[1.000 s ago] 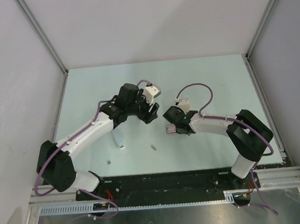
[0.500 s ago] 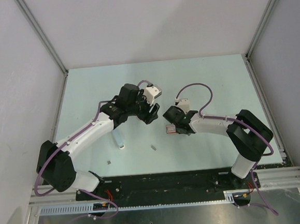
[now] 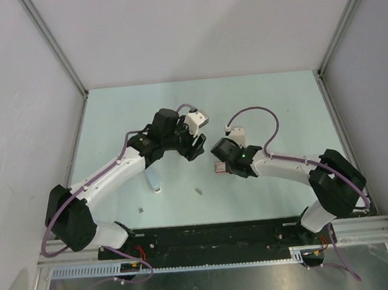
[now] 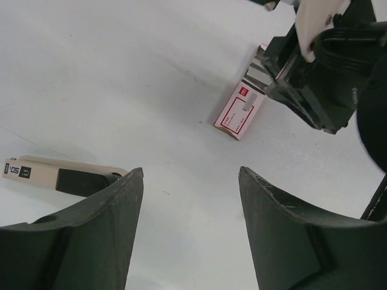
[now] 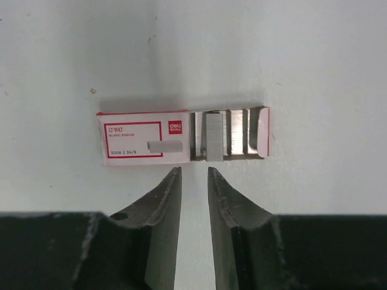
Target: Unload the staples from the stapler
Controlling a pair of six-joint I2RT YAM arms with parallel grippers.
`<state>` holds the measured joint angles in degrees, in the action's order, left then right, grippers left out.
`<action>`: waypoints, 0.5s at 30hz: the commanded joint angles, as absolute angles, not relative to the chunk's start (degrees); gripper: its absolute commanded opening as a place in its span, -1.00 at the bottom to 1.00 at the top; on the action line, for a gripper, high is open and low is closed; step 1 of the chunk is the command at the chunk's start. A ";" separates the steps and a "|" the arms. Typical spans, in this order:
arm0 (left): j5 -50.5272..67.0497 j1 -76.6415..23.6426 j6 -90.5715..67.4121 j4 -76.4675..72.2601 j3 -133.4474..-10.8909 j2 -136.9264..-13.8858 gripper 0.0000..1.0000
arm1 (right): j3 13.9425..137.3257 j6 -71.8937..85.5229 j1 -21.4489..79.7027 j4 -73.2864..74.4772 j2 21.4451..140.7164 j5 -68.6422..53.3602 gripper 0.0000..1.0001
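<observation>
The stapler [image 4: 54, 176], beige with a black part, lies on the table at the left of the left wrist view; in the top view it [image 3: 155, 184] is near the left arm. A small red-and-white box [image 5: 142, 139] lies slid open, with silvery staples [image 5: 213, 138] in its tray. Two loose staples [image 3: 199, 191] lie on the table in front. My right gripper [image 5: 194, 172] is just short of the box, its jaws a narrow gap apart and empty. My left gripper [image 4: 190, 175] is wide open and empty over bare table, between stapler and box [image 4: 240, 110].
Grey walls and metal frame posts [image 3: 52, 45] bound the pale table on three sides. The two grippers are close together near the table's middle; the right gripper [image 4: 308, 78] shows in the left wrist view. A tiny staple bit [image 3: 140, 207] lies near the front edge.
The right arm's elbow and shoulder have swung out to the right; its gripper stays at the box. The left arm has shifted only slightly.
</observation>
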<state>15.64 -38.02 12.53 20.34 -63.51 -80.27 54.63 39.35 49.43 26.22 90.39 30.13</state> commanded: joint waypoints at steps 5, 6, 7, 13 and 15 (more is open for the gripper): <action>16.72 -38.44 16.29 19.54 -62.98 -77.36 0.39 | 49.06 41.28 47.61 24.22 85.45 27.50 -0.75; 16.71 -38.47 16.32 19.57 -62.96 -77.26 0.38 | 48.30 41.34 47.10 23.62 85.13 26.63 -0.81; 16.70 -38.44 16.33 19.59 -62.94 -77.26 0.39 | 47.66 41.28 46.58 22.97 84.89 25.75 -0.87; 16.66 -38.54 16.26 19.58 -63.01 -77.32 0.39 | 46.43 40.23 44.76 21.19 84.72 22.68 -1.00; 16.69 -38.51 16.28 19.57 -63.06 -77.32 0.39 | 46.41 39.85 44.35 20.72 85.23 22.04 -1.00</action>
<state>15.62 -38.04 13.08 20.34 -63.42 -79.37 46.44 40.40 44.97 23.59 86.56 24.01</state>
